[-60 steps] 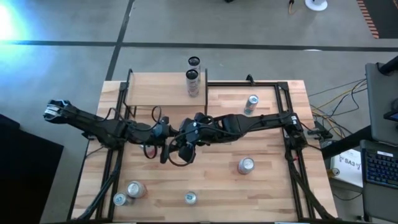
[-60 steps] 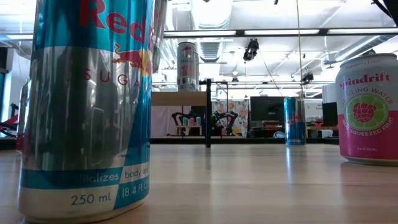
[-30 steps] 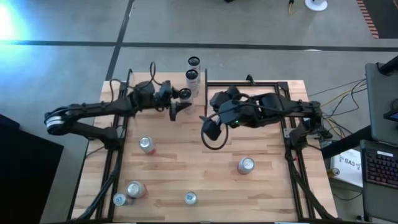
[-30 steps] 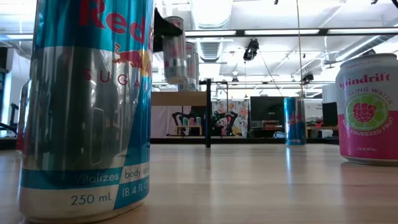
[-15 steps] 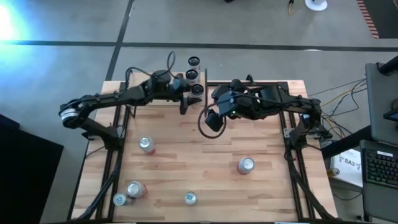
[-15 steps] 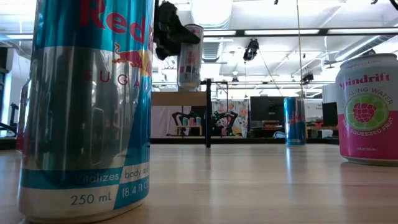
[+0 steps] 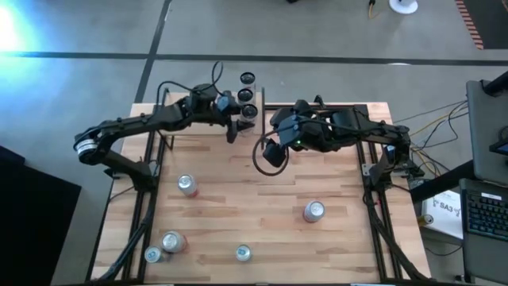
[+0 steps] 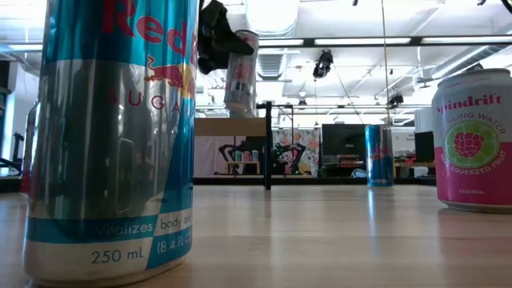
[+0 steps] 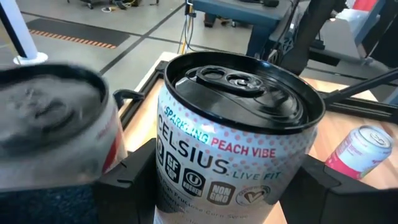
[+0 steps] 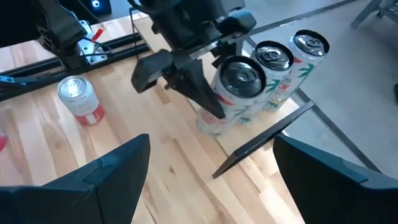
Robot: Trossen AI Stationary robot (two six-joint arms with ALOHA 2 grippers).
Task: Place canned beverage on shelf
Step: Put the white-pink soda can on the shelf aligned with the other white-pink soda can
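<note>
My left gripper [image 7: 243,121] is shut on a white Celsius can [image 9: 236,143] at the right end of the shelf [image 7: 198,111], the small light-wood board at the table's far edge. Two more cans [image 7: 247,87] stand on their bases on that end, just beyond the held can; all three show side by side in the right wrist view [image 10: 273,56]. The low view has the held can [image 8: 240,72] a little above the shelf board [image 8: 232,126]. My right gripper [image 7: 268,155] is open above the table, near the shelf's dark right end panel [image 10: 261,146], holding nothing. My left gripper pinches the can's side wall [image 9: 163,177] between its two fingers, one on each side. The fingers [image 10: 198,87] come nearly level from the table's left. The can is lifted clear of the shelf board, top up and tilted a little.
Several cans stand loose on the table: one at mid left [image 7: 187,185], two at the near left corner [image 7: 163,246], one at the near edge [image 7: 243,253], one to the right [image 7: 314,211]. A Red Bull can [image 8: 112,136] fills the low view's left side.
My left gripper has carried the can up and toward the table's far edge, from the table's middle to the shelf's right end beside the two standing cans. My right gripper has moved up and toward the far edge and opened wider.
</note>
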